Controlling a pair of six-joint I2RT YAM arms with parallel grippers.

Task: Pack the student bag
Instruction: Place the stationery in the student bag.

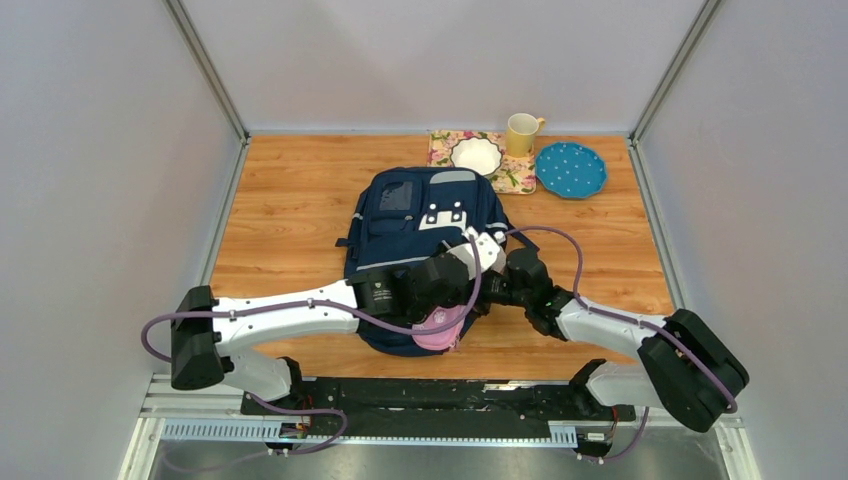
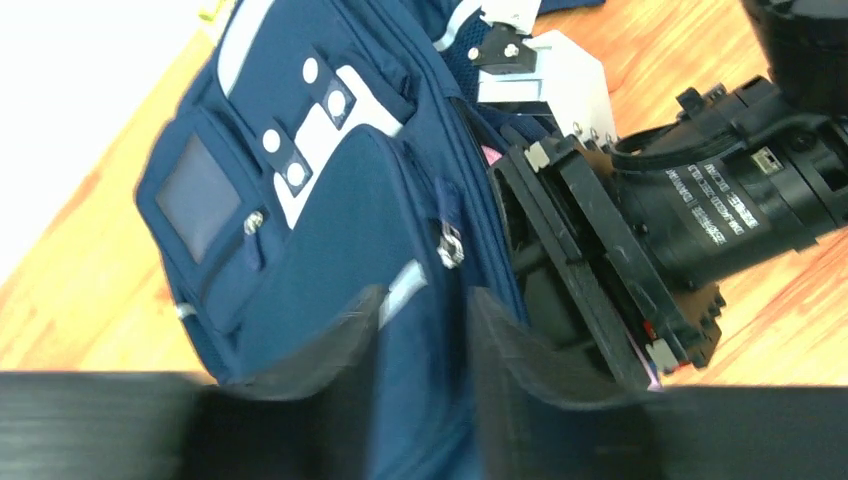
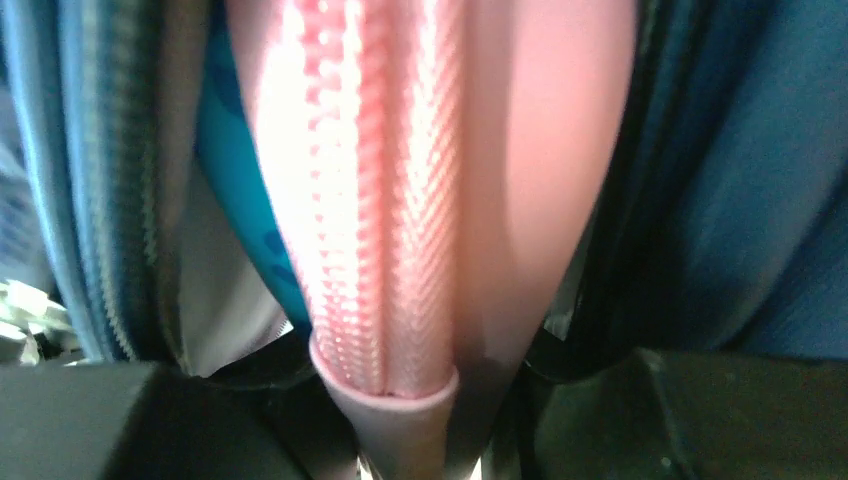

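Note:
The navy student bag (image 1: pixel 420 225) lies flat in the middle of the table, its opening towards the arms. My left gripper (image 1: pixel 452 288) is over the middle of the bag. In the left wrist view its fingers (image 2: pixel 425 330) are opening over the bag's blue fabric (image 2: pixel 330 220) beside a zip pull. My right gripper (image 1: pixel 472 305) is shut on the end of a pink pencil case (image 1: pixel 440 328). The case (image 3: pixel 400 180) fills the right wrist view and sits between the bag's blue walls (image 3: pixel 740 200), with my right fingers (image 3: pixel 385 430) pinching its end.
At the back of the table a white bowl (image 1: pixel 476 154) sits on a floral mat (image 1: pixel 518 178). A yellow mug (image 1: pixel 521 133) and a blue dotted plate (image 1: pixel 570 169) stand beside it. Both arms crowd together over the bag's near end.

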